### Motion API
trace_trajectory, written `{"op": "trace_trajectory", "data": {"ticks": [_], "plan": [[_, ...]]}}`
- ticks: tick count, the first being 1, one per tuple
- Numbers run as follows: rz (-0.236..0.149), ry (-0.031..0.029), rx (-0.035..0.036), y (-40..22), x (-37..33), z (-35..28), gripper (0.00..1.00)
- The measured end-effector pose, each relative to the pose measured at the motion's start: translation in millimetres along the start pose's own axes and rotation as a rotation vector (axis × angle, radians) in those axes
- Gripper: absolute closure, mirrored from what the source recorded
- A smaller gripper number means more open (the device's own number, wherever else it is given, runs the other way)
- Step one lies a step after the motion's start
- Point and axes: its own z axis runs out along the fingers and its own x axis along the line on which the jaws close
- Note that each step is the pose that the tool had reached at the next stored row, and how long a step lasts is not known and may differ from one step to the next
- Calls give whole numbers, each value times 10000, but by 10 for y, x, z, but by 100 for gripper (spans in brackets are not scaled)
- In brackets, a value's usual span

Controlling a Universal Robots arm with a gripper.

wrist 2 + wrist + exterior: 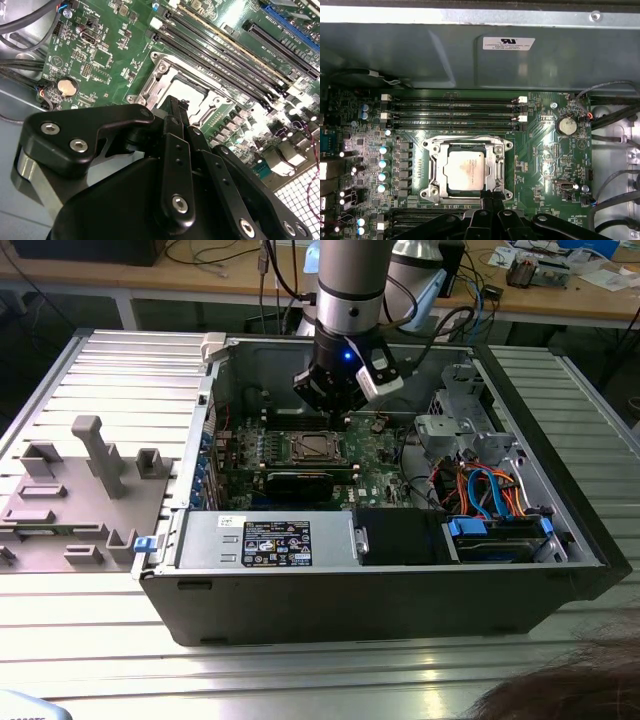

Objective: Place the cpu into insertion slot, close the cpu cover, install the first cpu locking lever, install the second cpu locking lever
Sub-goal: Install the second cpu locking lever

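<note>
The cpu [465,170] lies flat in the insertion slot [428,193] on the green board, its dull silver top showing. The cpu cover [493,161] lies down over it as a silver frame, the chip visible through its window. My gripper [488,199] hangs just above the socket's edge, its two thin black fingers [173,112] pressed together with nothing between them. In the exterior view the gripper [335,410] is over the board just behind the cpu [313,447]. In the second wrist view the cpu [189,92] shows beyond the fingertips. I cannot tell how the locking levers stand.
Long memory slots [455,112] run beside the socket, and a coin battery [566,125] sits near the cables. The case holds a power supply [270,540], a drive cage [450,430] and coloured cables [480,490]. A grey fixture plate [80,490] lies outside, on the exterior view's left.
</note>
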Motion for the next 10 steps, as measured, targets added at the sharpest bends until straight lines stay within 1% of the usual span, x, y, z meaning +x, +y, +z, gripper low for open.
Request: {"op": "trace_trajectory", "data": {"ticks": [10], "plan": [[0,0,0,-37,1,-2,89]]}}
